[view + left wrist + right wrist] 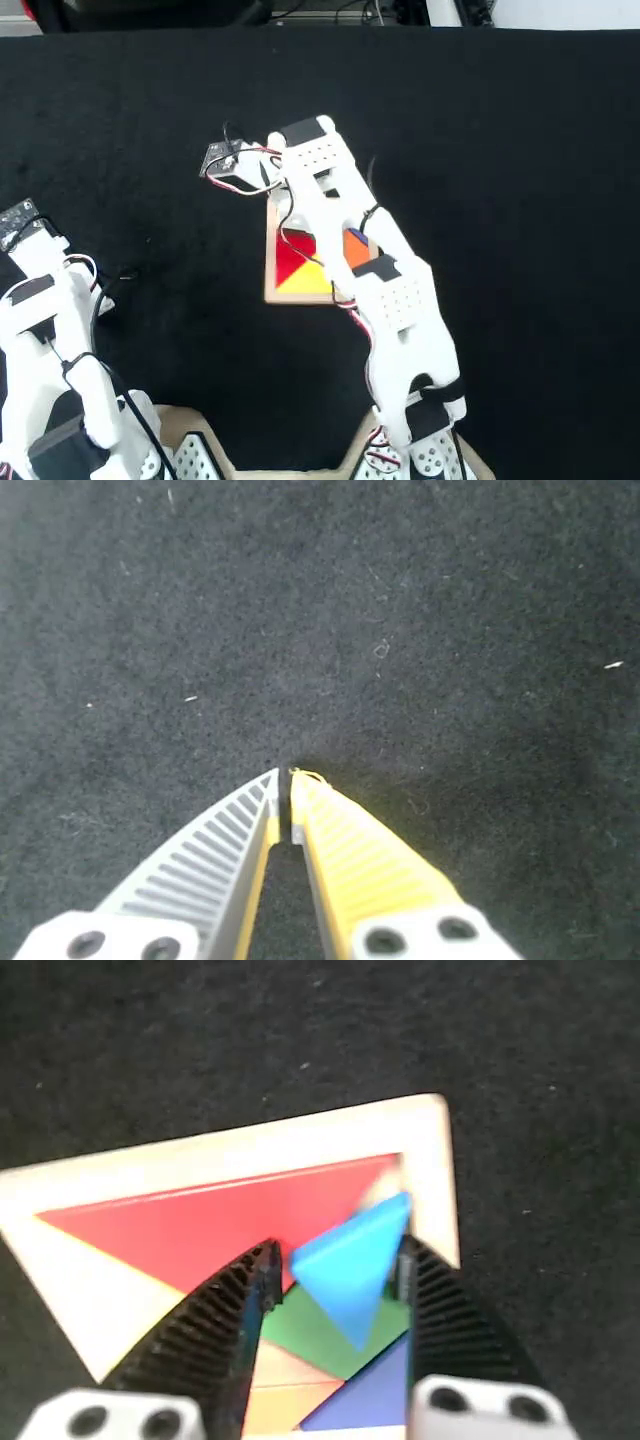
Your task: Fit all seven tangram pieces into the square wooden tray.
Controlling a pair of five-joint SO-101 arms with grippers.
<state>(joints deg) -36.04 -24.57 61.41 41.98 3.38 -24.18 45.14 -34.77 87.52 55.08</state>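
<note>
Tray (pixel 430 1175) on black cloth (pixel 500 150); right end effector (pixel 337 1250) above, releasing blue triangle (pixel 350 1270).

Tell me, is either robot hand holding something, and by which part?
The right hand is letting go of the light blue triangle, tilted between its open fingers above the wooden tray. The left hand is shut and empty.

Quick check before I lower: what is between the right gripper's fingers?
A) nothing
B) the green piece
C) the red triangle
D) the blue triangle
D: in the right wrist view the blue triangle sits tilted between the fingers of the right gripper, over the tray, while the red and green pieces lie flat inside it.
</note>
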